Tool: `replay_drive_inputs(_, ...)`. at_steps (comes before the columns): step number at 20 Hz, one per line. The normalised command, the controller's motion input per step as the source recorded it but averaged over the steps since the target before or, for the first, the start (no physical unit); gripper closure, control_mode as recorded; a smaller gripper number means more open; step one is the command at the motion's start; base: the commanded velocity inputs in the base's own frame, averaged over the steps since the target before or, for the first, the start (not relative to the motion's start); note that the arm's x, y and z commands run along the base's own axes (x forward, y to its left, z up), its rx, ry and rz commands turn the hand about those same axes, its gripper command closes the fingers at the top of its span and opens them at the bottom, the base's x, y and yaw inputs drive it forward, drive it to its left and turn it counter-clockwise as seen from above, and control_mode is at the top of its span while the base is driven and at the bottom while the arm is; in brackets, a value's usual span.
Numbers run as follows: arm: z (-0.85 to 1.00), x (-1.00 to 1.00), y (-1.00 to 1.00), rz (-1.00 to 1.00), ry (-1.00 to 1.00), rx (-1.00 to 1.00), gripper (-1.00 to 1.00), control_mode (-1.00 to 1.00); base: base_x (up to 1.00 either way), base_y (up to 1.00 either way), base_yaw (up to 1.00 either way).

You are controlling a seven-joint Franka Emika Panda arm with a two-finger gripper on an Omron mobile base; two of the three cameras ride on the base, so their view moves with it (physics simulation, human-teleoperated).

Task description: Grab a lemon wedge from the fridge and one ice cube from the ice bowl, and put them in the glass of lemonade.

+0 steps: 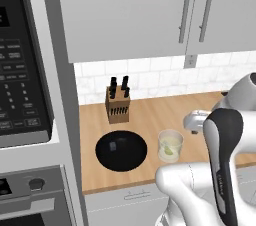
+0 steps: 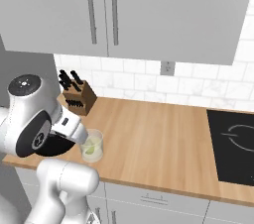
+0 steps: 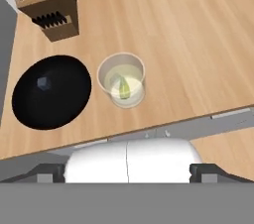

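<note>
The lemon wedge sits inside the glass of lemonade, beside the ice bowl holding one ice cube; the gripper's jaws stand wide apart.

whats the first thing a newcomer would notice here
Probably the black ice bowl on the wooden counter, one ice cube in it. Right beside it stands the glass of lemonade with the lemon wedge already inside, and a knife block stands behind them near the wall.
</note>
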Motion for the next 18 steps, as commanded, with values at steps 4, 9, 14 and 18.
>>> replay_drive_inputs(4, 0.14, -0.15, 0.0, -0.21, -0.2, 0.05, -1.0, -1.0, 0.0, 0.0, 0.0)
replay_drive_inputs(9, 0.37, 0.25, 0.0, -0.15, -0.25, 0.06, -1.0, -1.0, 0.0, 0.0, 0.0)
replay_drive_inputs(14, 0.52, 0.0, -0.04, -0.06, -0.29, 0.16, -1.0, -1.0, 0.0, 0.0, 0.0)
replay_drive_inputs(18, 0.37, 0.44, -0.21, 0.01, -0.04, 0.09, -1.0, -1.0, 0.0, 0.0, 0.0)
